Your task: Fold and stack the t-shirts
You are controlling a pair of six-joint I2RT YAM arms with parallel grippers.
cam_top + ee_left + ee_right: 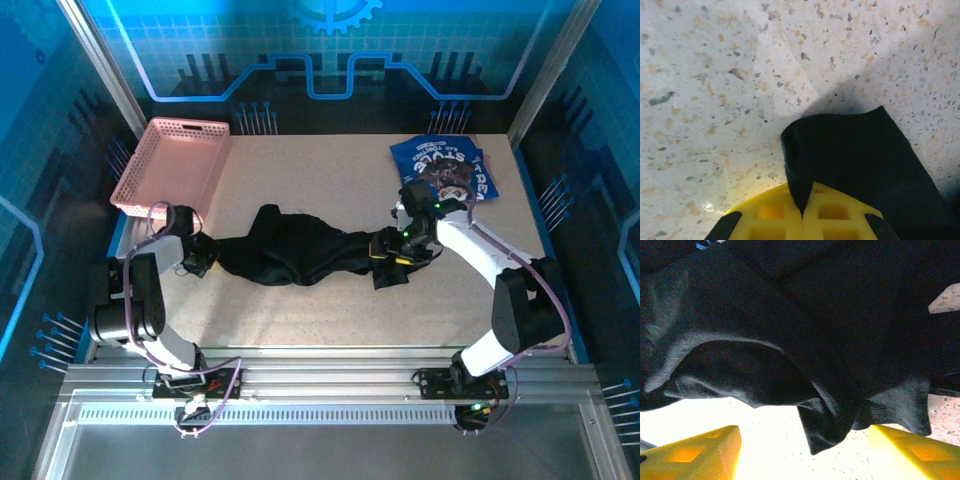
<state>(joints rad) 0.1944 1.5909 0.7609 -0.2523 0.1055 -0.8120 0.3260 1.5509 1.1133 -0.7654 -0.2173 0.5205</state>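
Speckled worktop, black t-shirt bunched at centre: left claw clamps one end, right claw gapes wide astride the other hem, probably to stretch it flat; blue t-shirt lies far-right.

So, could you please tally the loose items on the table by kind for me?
T-shirts: 2 (black t-shirt, blue t-shirt)
Baskets: 1 (pink basket)
Total: 3
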